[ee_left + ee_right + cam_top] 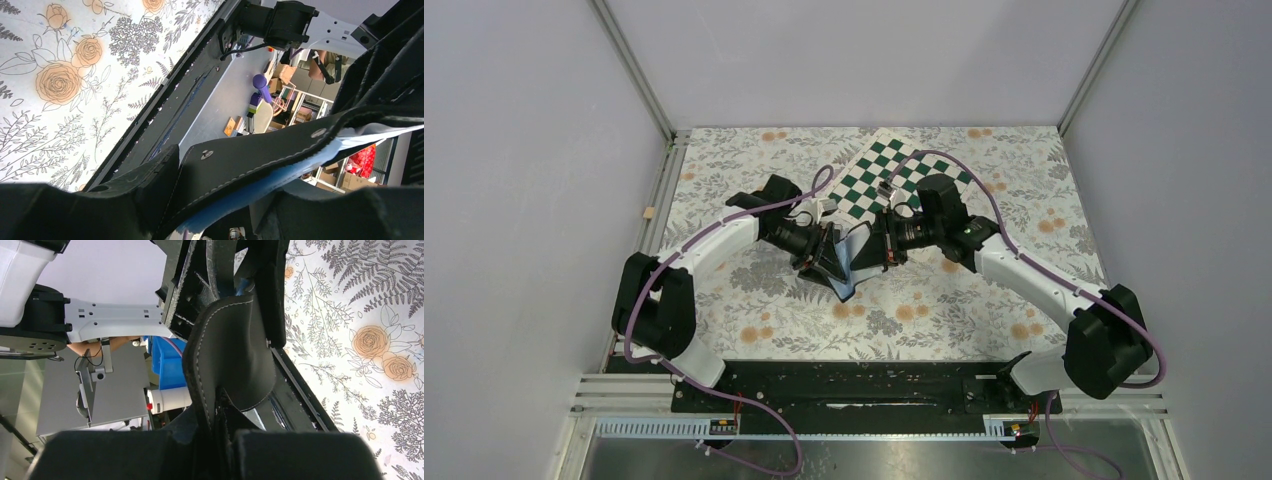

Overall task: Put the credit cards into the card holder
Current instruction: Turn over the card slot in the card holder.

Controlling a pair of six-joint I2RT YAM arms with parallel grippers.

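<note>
Just beside the checkered board, the left pincer was part open and the right pincer clamped a flap of the wallet, its blue card nearer the left

Top external camera looking steeply down from above and behind arm bases, taking in whole table from a distance. Left wrist camera sitting right behind own jaws, pointing low across table toward right arm and room beyond. Right wrist camera sitting equally close, pointing toward left arm. All three views sharing card holder and floral table; holder crowding both wrist views.
</note>
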